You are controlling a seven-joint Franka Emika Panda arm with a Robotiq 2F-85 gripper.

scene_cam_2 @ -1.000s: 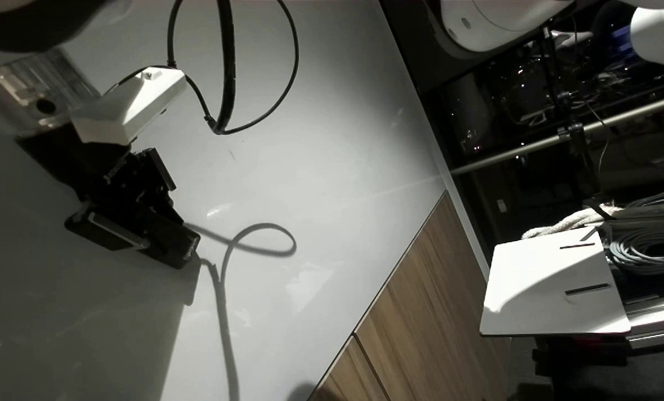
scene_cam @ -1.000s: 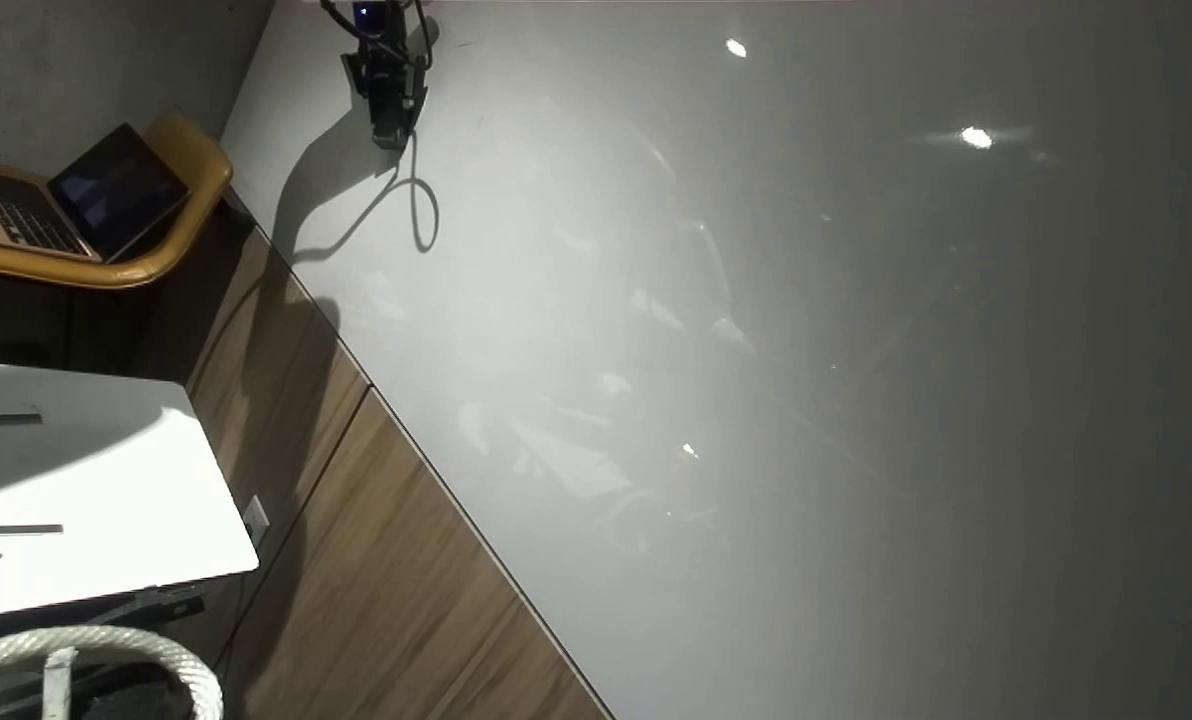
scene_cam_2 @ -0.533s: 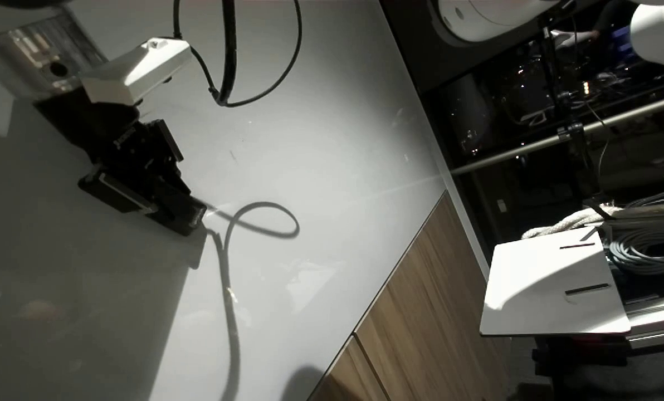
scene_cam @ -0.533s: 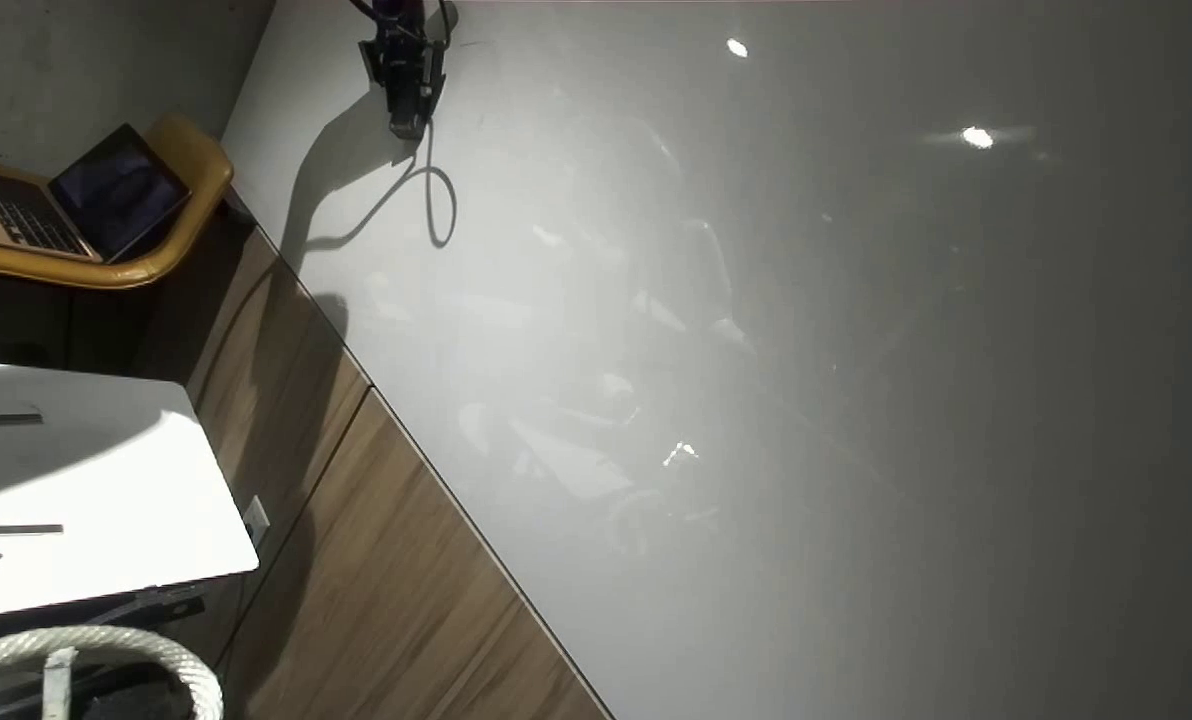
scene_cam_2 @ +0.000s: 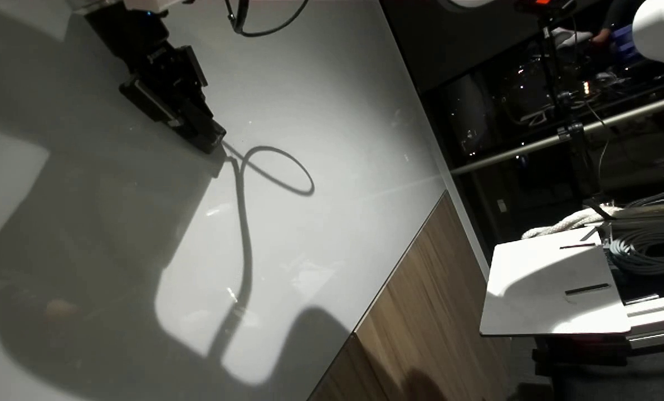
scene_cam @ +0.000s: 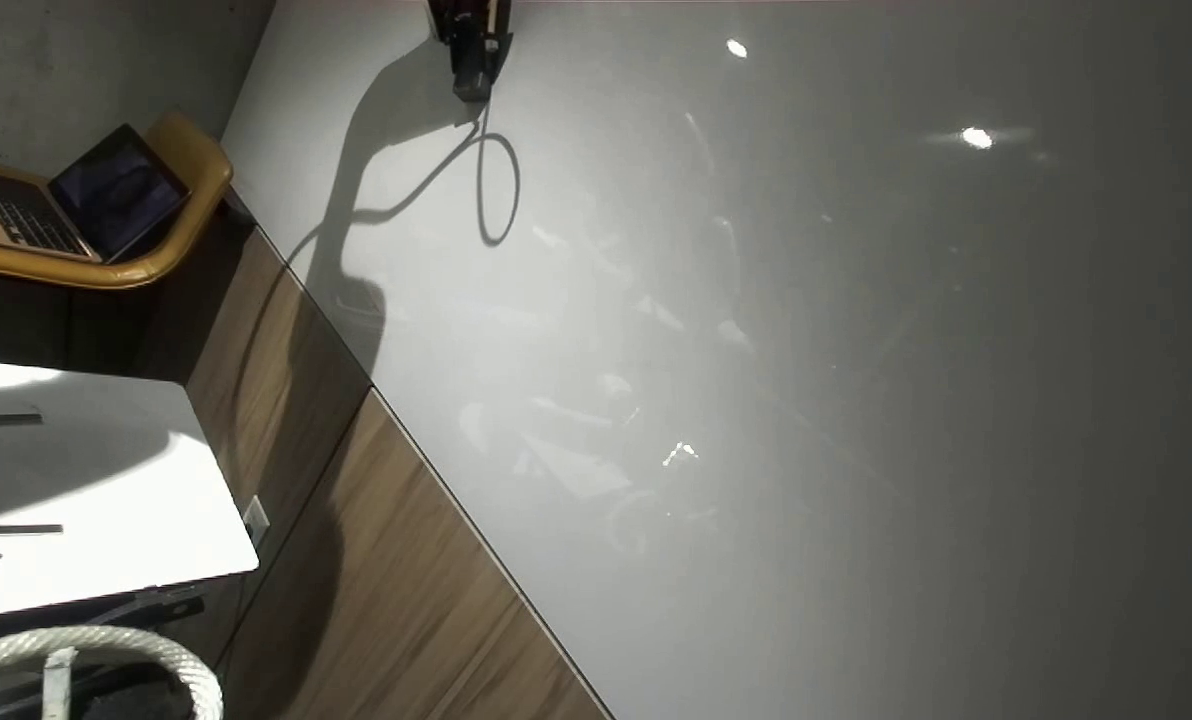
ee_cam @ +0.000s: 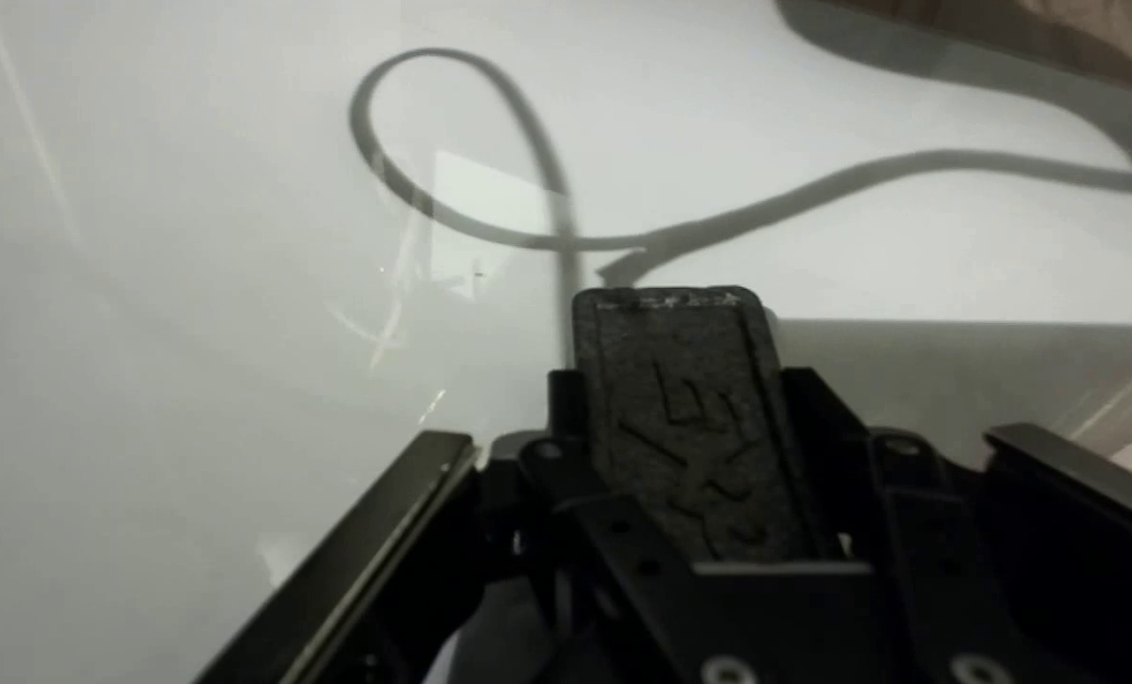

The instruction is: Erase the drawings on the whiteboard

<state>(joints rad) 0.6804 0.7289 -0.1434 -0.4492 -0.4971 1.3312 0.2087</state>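
The whiteboard (scene_cam: 856, 400) spreads pale and glossy through every view. My gripper (ee_cam: 689, 418) is shut on a dark grey felt eraser (ee_cam: 670, 332) with black scribbles on its face, its fingers pressing from both sides. In both exterior views the eraser (scene_cam_2: 206, 133) points down along the board, its shadow nearly meeting its tip; whether they touch I cannot tell. Of the drawings only a tiny dark dash (ee_cam: 478, 275), ahead and left of the eraser in the wrist view, possibly shows. Whatever lies under the eraser and gripper is hidden.
A looped cable shadow (scene_cam_2: 287, 156) and a broad arm shadow (scene_cam_2: 87, 250) fall on the board. Wood-grain panels (scene_cam: 436, 580) border it. Beyond stand a chair with a laptop (scene_cam: 116, 190), a white-topped table (scene_cam_2: 549, 289) and coiled cables (scene_cam_2: 649, 250).
My gripper and the eraser have moved right and up in both exterior views, shadows following. A short faint dark line on the board, visible before, is now covered by the gripper and eraser.
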